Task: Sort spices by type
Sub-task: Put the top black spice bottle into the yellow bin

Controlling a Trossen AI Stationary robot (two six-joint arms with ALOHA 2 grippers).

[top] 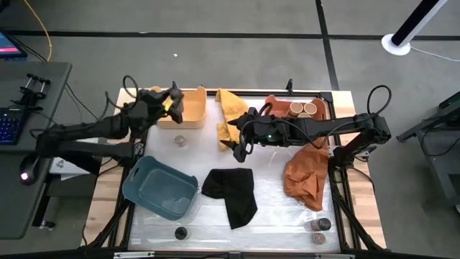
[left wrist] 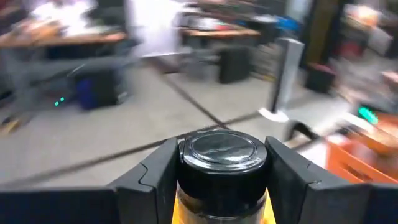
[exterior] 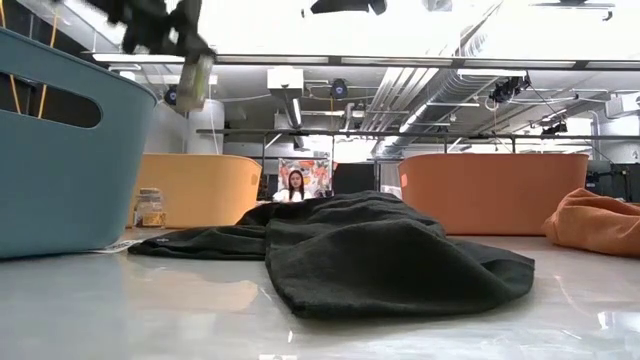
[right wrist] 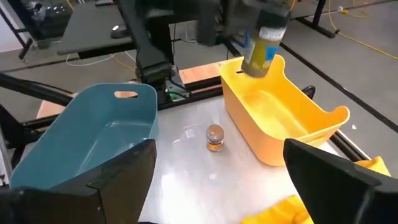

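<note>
Grey concrete floor crossed by dark lines surrounds my table (top: 215,216), whose top is a pale, glossy sheet inside a light wooden border. On that sheet I see a blue tray (top: 159,188) toward the near left, a yellow tray (top: 188,108) at the far left and a coral tray (top: 287,115) at the far right. A black cloth (top: 231,193) lies in the middle, a yellow cloth (top: 230,115) sits between the two far trays, and a rust-orange cloth (top: 307,176) is bunched at the right.

My left gripper (top: 171,103) hangs above the yellow tray, its fingers clamped on a black-lidded jar (left wrist: 222,163) with yellow contents. My right gripper (top: 241,147) hovers over the centre of the sheet with its fingers spread wide and nothing between them.

A wood-lidded jar (right wrist: 214,137) stands alone on the sheet between the blue and yellow trays. Three tan-lidded jars (top: 302,108) sit inside the coral tray. One dark-lidded jar (top: 180,232) stands near the front edge, and two more jars (top: 320,230) stand at the near right corner.

From the low view I look across the reflective top and the black cloth into a big workshop with ceiling ducting and strip lights; a person (exterior: 296,186) sits far back. A keyboard (top: 10,124) rests on a desk at my left.
</note>
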